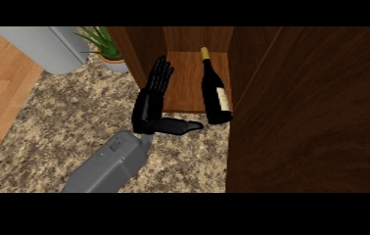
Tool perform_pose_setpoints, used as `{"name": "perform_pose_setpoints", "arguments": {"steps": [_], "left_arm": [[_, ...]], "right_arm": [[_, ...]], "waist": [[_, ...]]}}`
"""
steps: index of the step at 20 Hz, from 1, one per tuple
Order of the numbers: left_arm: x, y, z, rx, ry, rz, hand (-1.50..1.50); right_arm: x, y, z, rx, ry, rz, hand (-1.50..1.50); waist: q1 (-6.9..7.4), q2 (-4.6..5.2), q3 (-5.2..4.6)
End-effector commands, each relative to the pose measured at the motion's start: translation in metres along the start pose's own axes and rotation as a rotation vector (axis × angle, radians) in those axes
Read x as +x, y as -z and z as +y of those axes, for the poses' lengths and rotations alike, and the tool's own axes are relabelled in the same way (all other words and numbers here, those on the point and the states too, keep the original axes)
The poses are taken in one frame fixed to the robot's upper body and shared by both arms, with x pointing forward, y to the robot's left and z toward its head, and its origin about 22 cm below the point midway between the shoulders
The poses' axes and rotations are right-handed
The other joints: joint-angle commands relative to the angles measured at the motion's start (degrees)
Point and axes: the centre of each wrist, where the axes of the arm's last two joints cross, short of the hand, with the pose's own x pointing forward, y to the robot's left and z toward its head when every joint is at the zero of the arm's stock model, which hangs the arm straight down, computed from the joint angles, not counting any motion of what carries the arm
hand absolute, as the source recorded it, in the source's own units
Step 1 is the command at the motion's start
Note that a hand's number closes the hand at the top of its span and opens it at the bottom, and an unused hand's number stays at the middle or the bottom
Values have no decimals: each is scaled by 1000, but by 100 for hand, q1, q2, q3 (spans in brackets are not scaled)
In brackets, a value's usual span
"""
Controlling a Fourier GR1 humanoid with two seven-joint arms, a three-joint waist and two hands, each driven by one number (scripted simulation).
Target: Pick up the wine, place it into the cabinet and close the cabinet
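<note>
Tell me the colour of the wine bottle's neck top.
Yellow-gold on the wine bottle, head view.

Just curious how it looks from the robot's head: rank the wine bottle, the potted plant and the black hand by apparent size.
1. Hand, largest.
2. Wine bottle, slightly smaller; close enough to be unsure.
3. Potted plant, smallest, though cut off by the frame.

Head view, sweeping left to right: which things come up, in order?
Grey cylinder → potted plant → hand with fingers straight → wine bottle lying in the cabinet opening → dark cabinet door.
</note>
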Motion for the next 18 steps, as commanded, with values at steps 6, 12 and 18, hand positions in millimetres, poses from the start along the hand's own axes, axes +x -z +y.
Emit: {"name": "perform_pose_setpoints", "arguments": {"steps": [6,12,18], "left_arm": [[71,-82,-6,-12,-39,-7,-150],[102,-100,-1,7,-42,-25,-150],[125,-110,23,77,20,-70,-150]], "right_arm": [[13,7,20,4,0,-25,-150],[6,3,-6,104,-66,34,150],[18,4,11,394,-161,87,150]], "waist": [[-51,33,-2],[-120,58,0],[-76,52,-4]]}}
